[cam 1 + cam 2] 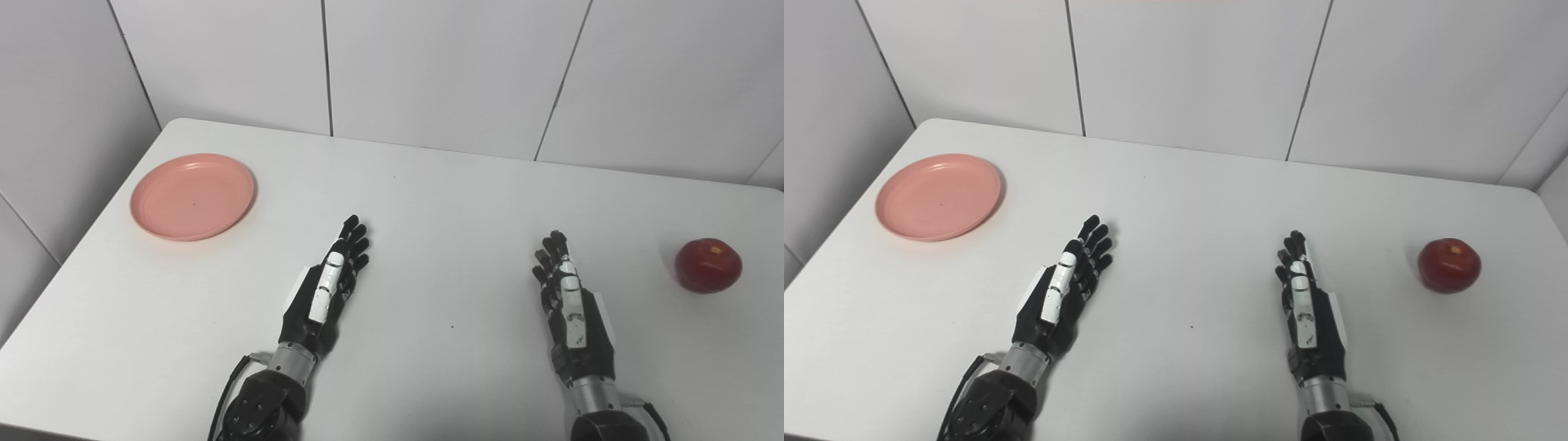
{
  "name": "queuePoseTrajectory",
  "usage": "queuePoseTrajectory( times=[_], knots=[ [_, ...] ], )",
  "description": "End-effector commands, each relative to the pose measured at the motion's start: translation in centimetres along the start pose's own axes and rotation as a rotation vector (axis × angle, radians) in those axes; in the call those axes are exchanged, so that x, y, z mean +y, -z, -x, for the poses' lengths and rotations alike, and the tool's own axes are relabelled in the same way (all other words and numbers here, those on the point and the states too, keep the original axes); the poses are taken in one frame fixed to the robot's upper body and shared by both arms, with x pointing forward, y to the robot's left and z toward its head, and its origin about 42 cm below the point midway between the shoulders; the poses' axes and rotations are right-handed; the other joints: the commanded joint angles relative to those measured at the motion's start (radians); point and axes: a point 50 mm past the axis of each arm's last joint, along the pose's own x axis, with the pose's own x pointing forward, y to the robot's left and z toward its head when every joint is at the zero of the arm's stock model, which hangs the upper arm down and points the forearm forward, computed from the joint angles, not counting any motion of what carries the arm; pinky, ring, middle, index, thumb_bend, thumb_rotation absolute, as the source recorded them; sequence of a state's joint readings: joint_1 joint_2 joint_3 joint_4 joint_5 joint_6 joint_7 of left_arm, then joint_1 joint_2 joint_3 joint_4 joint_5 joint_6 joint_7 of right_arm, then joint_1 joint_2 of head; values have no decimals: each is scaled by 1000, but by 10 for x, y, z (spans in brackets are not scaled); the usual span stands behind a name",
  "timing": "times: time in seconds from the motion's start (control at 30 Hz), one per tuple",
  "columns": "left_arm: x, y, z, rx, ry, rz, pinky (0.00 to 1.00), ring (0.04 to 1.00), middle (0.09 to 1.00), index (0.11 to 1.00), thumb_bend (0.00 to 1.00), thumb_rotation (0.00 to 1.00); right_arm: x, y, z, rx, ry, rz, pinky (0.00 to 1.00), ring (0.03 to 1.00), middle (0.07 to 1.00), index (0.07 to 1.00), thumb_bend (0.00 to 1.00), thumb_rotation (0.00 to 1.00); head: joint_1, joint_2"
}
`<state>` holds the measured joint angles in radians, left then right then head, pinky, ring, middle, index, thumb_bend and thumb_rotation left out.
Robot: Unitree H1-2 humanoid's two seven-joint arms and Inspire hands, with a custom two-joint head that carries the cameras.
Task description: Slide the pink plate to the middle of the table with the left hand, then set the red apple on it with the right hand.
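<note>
1. Left hand (pixel 327 285) empty, fingers straight and slightly spread, low over the white table (pixel 429 202); right hand (pixel 569 300) the same, holding nothing.
2. Pink plate (pixel 192 196) far left near the back corner, well apart from both hands; nothing on it.
3. Looks like light, stiff plastic, shallow with a raised rim; should glide easily on the smooth top. Best pressed at the near rim and drawn inward.
4. Red apple (pixel 708 265) far right, round, glossy, firm. Likely to roll; best wrapped around the sides.
</note>
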<state>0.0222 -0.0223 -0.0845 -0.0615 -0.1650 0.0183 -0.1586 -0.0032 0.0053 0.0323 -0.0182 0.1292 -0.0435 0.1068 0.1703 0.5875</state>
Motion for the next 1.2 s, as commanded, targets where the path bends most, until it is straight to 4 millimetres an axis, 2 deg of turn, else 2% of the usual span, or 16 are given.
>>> queuePoseTrajectory(
  times=[0.0,0.23,0.67,0.9,1.17],
  knots=[
    [-9,26,10,79,-17,31,1000,991,1000,1000,411,1000,-18,31,22,93,28,-2,1000,999,1000,1000,292,1000,33,-8],
    [-22,33,5,77,-6,39,1000,994,1000,1000,416,1000,-36,34,22,79,12,-1,1000,1000,1000,1000,276,1000,128,-35],
    [-25,38,1,56,4,20,1000,999,1000,1000,411,994,-41,37,23,75,13,-29,1000,994,999,1000,273,1000,152,-51],
    [-21,32,0,42,2,-17,996,996,1000,1000,447,992,-38,37,23,78,24,-35,1000,991,998,1000,250,1000,164,-58],
    [-13,13,-3,4,10,-60,998,997,1000,1000,436,1000,-36,39,22,75,24,-38,1000,996,1000,1000,241,1000,175,-67]
  ],
)
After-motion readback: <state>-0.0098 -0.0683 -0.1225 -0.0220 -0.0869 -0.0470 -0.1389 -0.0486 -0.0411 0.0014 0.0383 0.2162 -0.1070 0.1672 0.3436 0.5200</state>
